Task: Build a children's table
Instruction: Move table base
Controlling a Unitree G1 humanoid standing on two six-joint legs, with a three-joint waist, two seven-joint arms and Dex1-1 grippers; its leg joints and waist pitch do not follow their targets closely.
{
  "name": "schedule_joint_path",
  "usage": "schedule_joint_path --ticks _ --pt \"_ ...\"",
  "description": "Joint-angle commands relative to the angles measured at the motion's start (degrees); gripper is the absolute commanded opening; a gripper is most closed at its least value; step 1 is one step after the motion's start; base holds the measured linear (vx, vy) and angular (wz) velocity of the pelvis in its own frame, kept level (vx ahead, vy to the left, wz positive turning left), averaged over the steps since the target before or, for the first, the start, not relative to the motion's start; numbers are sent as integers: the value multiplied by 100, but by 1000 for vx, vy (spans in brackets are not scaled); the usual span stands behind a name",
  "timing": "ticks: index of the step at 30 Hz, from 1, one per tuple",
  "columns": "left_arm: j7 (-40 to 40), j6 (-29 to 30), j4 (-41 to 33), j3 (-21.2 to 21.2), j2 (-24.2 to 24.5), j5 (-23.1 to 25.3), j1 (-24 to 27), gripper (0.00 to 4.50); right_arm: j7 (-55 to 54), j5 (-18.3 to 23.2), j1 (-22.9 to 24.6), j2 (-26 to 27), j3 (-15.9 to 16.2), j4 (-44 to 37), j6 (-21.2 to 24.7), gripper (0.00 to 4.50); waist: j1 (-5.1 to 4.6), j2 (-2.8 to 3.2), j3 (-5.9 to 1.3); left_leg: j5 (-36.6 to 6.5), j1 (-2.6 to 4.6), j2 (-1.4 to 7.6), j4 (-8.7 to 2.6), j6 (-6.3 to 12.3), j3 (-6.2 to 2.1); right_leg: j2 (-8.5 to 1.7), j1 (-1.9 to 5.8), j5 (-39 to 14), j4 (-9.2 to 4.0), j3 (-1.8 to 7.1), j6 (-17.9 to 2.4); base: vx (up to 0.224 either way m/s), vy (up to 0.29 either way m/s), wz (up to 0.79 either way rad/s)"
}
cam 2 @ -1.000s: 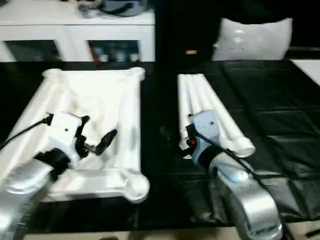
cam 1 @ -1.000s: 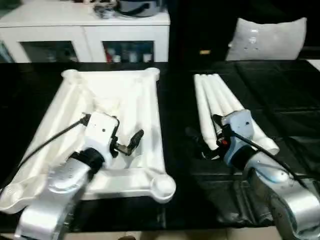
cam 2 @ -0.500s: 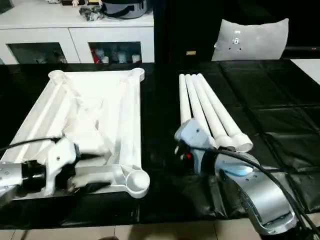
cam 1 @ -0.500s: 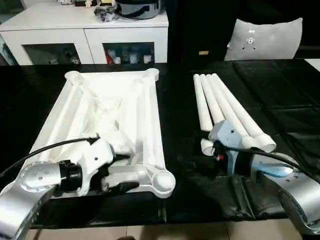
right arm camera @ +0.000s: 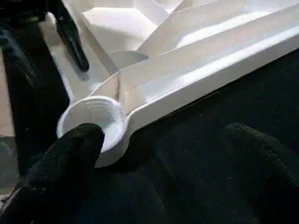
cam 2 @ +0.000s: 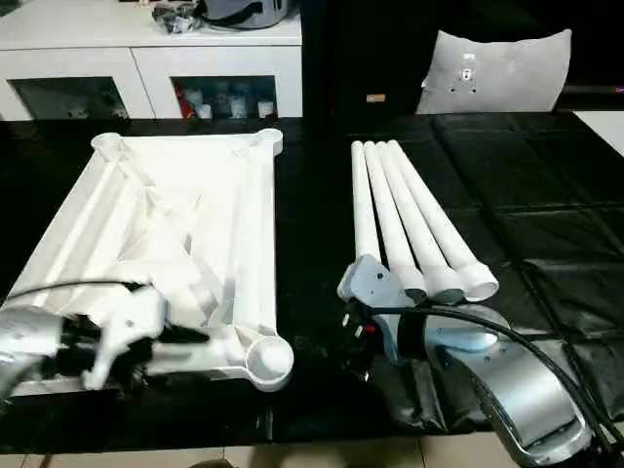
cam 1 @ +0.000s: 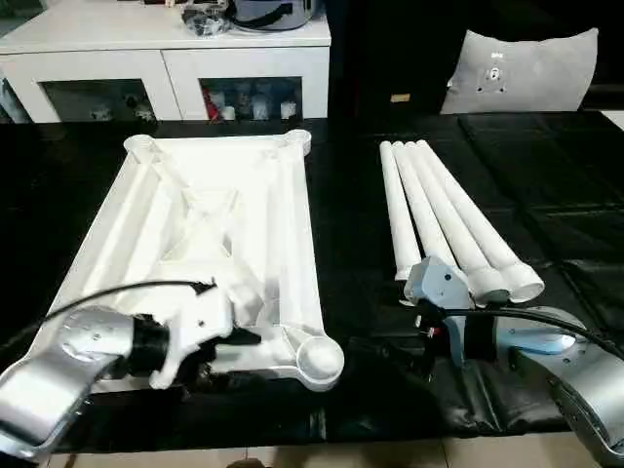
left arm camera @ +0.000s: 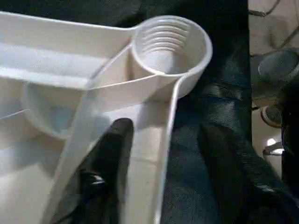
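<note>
I've got the top (cam 1: 210, 234) lying ribs-up on the black worktop (cam 1: 351, 195), L side; 4 legs (cam 1: 439, 219) lie bundled side by side to its R, not touching it. L pincer (left arm camera: 163, 154) sits at the top's near edge by the near-R corner socket (cam 1: 319, 359): one finger (left arm camera: 110, 154) inside the rim, the other outside, straddling it w/ a gap, nothing clamped. R pincer (right arm camera: 159, 154) is spread wide, empty, low over the worktop just beside that socket.
</note>
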Motion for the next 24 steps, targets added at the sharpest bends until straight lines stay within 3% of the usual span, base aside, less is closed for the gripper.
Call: schedule_joint_path --ticks 1,5,7,11,17,24 --pt "89 -133 115 -49 16 182 -30 221 123 113 24 -67 102 -190 50 450 1 11 -227 -1136 8 512 -581 116 -163 -546 171 -768 -447 341 -1461 0 0 0" --pt "271 -352 348 -189 -82 472 -135 198 319 180 97 -220 195 -289 143 450 7 23 -217 -1250 21 520 -597 82 -171 -552 163 -1043 -474 353 -1377 0 0 0" --pt "368 -441 466 -233 -134 604 -183 177 370 252 112 -246 186 -336 207 450 7 53 -227 -1218 31 521 -586 83 -172 -550 161 -895 -476 362 -1388 0 0 0" --pt "414 -514 579 -327 -161 772 -218 146 486 421 168 -308 143 -447 370 450 12 28 -240 -1022 8 523 -582 140 -173 -557 186 -600 -449 356 -1436 0 0 0" --pt "489 -647 732 -383 -234 916 -221 81 637 707 216 -404 92 -634 581 450 7 31 -208 -1341 20 523 -599 85 -179 -567 160 -1196 -505 364 -1394 0 0 0" --pt "522 -659 767 -330 -343 880 -260 34 707 806 221 -442 92 -713 657 450 17 20 -217 -1212 7 526 -597 99 -177 -573 151 -1258 -516 370 -1342 0 0 0"
